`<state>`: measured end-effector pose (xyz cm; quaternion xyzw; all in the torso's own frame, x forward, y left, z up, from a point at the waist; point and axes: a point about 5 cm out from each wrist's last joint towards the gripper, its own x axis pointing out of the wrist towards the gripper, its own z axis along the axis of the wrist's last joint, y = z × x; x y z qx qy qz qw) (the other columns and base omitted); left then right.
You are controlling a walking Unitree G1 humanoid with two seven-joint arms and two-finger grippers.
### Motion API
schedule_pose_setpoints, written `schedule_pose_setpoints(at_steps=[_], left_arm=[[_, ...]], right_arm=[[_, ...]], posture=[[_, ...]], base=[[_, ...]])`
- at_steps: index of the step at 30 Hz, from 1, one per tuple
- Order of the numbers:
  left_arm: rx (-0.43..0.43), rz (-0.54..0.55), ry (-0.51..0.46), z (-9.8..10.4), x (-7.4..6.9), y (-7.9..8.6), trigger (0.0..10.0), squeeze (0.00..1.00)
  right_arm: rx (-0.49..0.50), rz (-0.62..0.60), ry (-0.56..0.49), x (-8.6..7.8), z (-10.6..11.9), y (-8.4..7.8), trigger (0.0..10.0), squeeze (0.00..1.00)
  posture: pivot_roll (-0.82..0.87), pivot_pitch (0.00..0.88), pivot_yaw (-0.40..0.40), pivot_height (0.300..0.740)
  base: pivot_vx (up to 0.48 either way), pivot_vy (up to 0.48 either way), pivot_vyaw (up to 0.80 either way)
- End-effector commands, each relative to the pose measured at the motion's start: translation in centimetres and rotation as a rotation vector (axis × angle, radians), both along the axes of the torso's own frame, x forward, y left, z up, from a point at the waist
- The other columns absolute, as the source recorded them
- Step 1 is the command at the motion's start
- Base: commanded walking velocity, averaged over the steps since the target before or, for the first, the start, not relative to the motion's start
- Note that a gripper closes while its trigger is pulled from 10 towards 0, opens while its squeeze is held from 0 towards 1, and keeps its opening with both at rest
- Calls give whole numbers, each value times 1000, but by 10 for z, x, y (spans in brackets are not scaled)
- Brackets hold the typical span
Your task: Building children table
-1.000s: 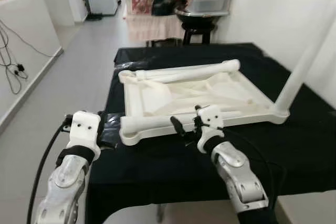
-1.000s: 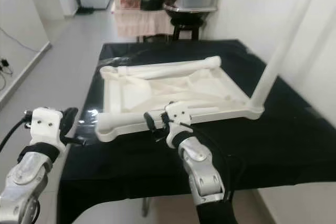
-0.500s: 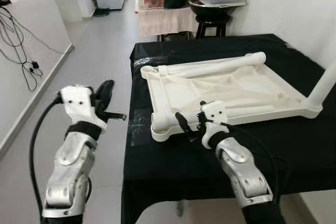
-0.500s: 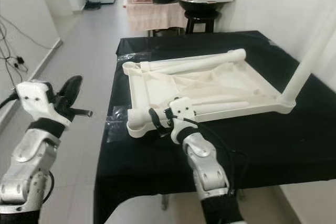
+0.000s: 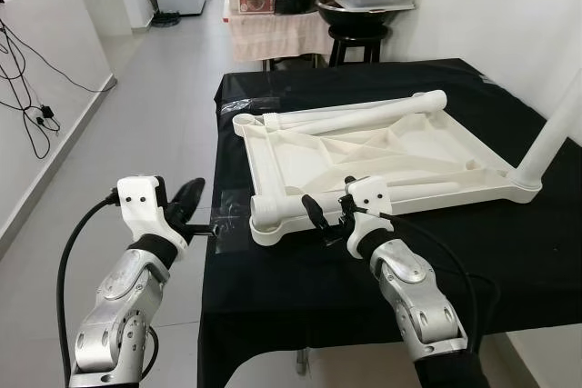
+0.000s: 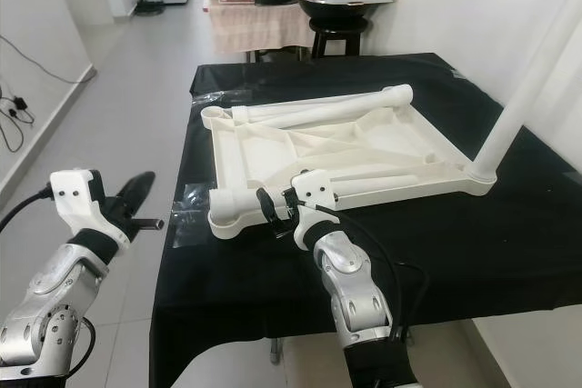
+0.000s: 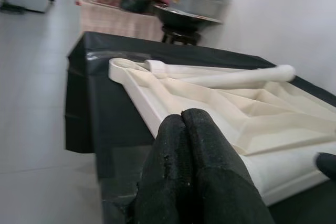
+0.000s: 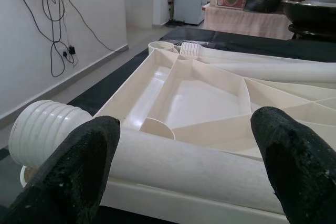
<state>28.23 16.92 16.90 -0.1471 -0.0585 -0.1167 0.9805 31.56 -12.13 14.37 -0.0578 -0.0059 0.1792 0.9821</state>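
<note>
The right gripper (image 5: 326, 218), fingers spread wide, faces the loose leg (image 8: 173, 163) lying along the near edge of the upturned white tabletop (image 5: 382, 156) on the black-draped table (image 5: 300, 288). To do this well, it should probably close squarely on the tube, clear of its ribbed end. The left gripper (image 5: 186, 206) hovers shut beside the table. One leg (image 5: 546, 138) already stands upright at the tabletop's right corner.

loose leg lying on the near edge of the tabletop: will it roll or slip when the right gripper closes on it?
The loose leg is a smooth round tube, so it may roll or slip between the fingers. It probably weighs little, being hollow plastic with a ribbed end. The right gripper straddles it open; the tabletop rim beneath may check rolling.
</note>
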Motion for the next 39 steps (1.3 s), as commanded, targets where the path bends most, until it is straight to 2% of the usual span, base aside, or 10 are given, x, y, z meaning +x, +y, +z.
schedule_pose_setpoints(at_steps=[1, 16, 24, 28, 29, 34, 36, 37, 38, 39], left_arm=[[17, -16, -4, 0, -2, -1, 10000, 0], [90, -75, -25, -1, -6, -16, 10000, 0], [88, -124, -51, 5, -8, -23, 10000, 0], [121, -152, -61, 8, -10, -28, 10000, 0], [149, -176, -54, 7, -12, -30, 10000, 0], [429, -324, -1, -6, -29, -39, 10000, 0], [468, -354, 6, -7, -32, -39, 10000, 0], [600, -388, 1, -7, -37, -36, 10000, 0], [663, -405, -2, -6, -39, -34, 10000, 0], [663, -405, -2, -6, -39, -34, 10000, 0]], right_arm=[[5, 6, 26, 0, -5, 2, 10000, 0], [26, -10, 53, 1, -10, 1, 10000, 0], [35, -20, 44, 3, -9, -1, 10000, 0], [56, -20, 41, 4, -7, -2, 10000, 0], [58, -12, 47, 4, -7, -1, 10000, 0], [84, 17, 76, 4, -10, 1, 10000, 0], [87, 20, 81, 4, -10, 2, 10000, 0], [92, 26, 87, 4, -11, 2, 10000, 0], [92, 28, 88, 4, -11, 2, 10000, 0], [92, 28, 88, 4, -11, 2, 10000, 0]], posture=[[-24, 0, 39, 740], [-23, 0, 37, 740], [-27, 0, 38, 740], [-27, 0, 38, 740], [-27, 0, 38, 740], [-18, 0, 35, 740], [-15, 0, 34, 740], [-12, 0, 33, 740], [-11, 0, 33, 740], [-11, 0, 33, 740]], base=[[0, 304, 0], [0, 20, -468], [480, 0, -600], [0, 0, 0], [0, 0, 0], [0, 0, 0], [0, 0, 0], [0, 0, 0], [0, 0, 0], [0, 0, 0]])
